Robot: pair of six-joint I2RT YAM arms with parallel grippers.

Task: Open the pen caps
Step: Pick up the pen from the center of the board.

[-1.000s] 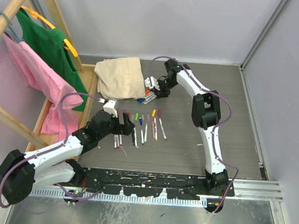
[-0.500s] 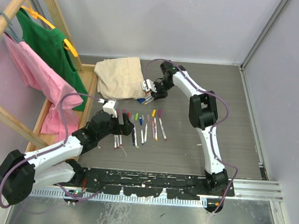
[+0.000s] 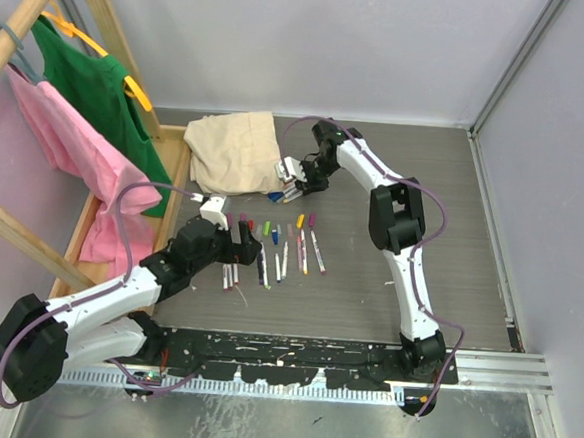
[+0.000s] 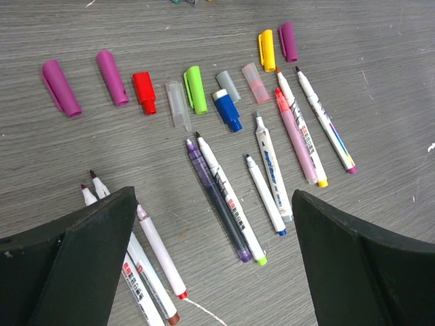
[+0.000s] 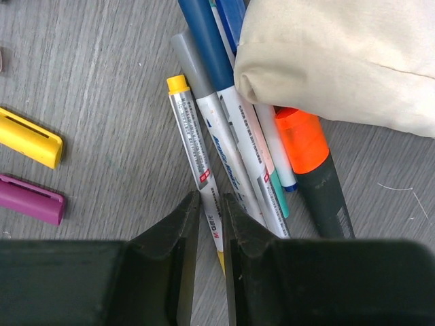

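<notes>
Several loose pen caps lie in a row in the left wrist view, among them a purple one [image 4: 60, 87], a red one [image 4: 144, 92], a green one [image 4: 196, 88] and a yellow one [image 4: 267, 49]. Uncapped white-barrelled pens [image 4: 228, 200] lie below them. My left gripper [image 4: 214, 231] [image 3: 233, 237] is open and empty just above these pens. My right gripper [image 5: 212, 204] [image 3: 293, 171] is shut on the barrel of a pen with a yellow cap [image 5: 178, 83]. That pen lies in a pile of capped pens [image 5: 231, 136] at the cloth's edge.
A beige cloth [image 5: 340, 54] [image 3: 235, 150] covers the far ends of the capped pens. A thick black marker with an orange cap [image 5: 306, 139] lies beside them. Loose yellow [image 5: 30, 138] and purple [image 5: 30, 198] caps lie left. A wooden rack with pink and green shirts [image 3: 77, 134] stands far left.
My right arm has shifted slightly left and its gripper has settled onto the pen pile by the cloth. The left arm has hardly moved.
</notes>
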